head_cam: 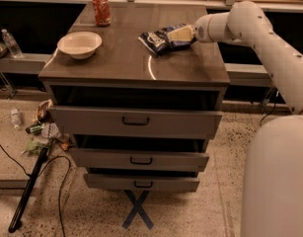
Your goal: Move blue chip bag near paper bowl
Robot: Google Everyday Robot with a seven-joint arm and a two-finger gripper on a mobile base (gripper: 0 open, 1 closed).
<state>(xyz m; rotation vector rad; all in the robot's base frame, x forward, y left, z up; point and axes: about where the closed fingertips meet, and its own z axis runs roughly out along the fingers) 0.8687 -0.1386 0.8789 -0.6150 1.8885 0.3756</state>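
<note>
The blue chip bag (157, 37) lies crinkled on the right half of the brown cabinet top (141, 63). My gripper (179, 33) reaches in from the right on the white arm (249, 23). Its cream tip rests on the bag's right end. The paper bowl (79, 44) sits upright and empty near the top's left edge, about a bowl's width and a half left of the bag.
An orange-red soda can (101, 9) stands at the back left of the top. Three drawers (136, 122) below stand slightly pulled out. A water bottle (12, 43), floor litter (42, 130), a black rod (27, 191) and a blue tape X (137, 209) lie around.
</note>
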